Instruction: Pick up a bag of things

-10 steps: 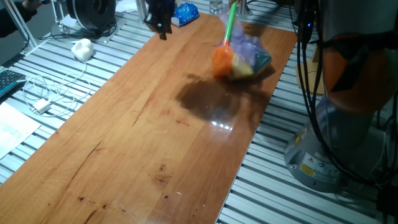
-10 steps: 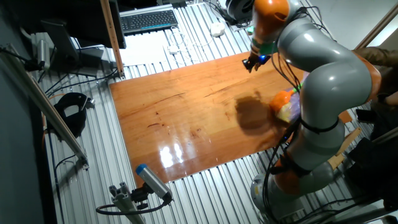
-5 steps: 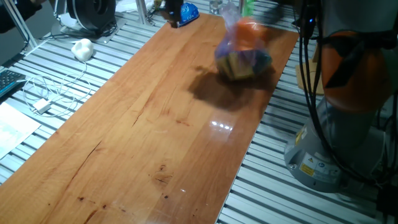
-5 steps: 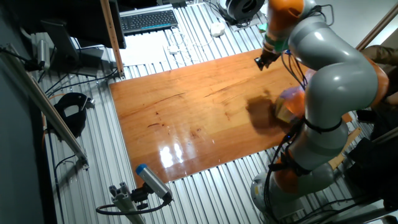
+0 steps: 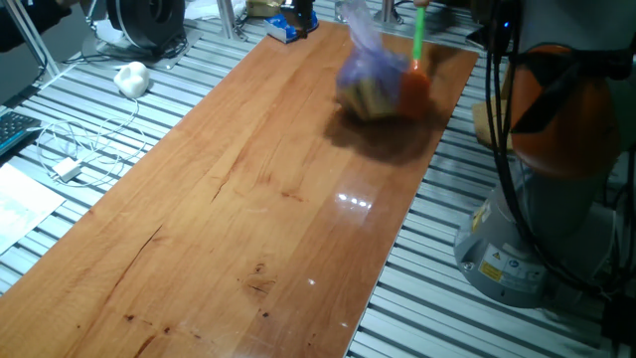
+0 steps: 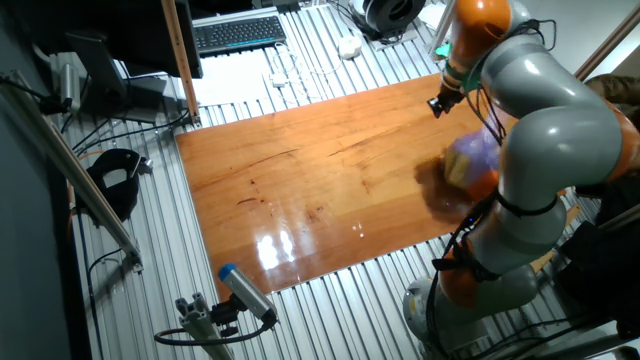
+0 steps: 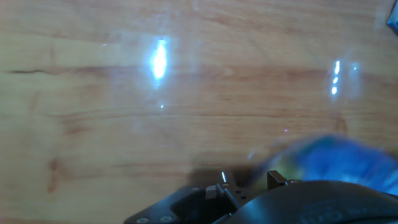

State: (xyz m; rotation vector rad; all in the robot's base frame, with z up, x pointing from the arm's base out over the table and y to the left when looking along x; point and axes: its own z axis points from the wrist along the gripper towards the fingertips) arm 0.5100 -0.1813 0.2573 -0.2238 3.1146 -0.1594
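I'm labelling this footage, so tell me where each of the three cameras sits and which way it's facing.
One fixed view: high at one end of the wooden table, looking along it toward the blurred purple bag; the arm's base shows at right.
The other fixed view: high, off the table's long side, looking down; the whole arm shows, gripper beside the bag.
Hand view: on the hand, looking down at bare wood; the gripper's dark housing and the blurred bag show at the bottom.
Both fixed views share the bag and table.
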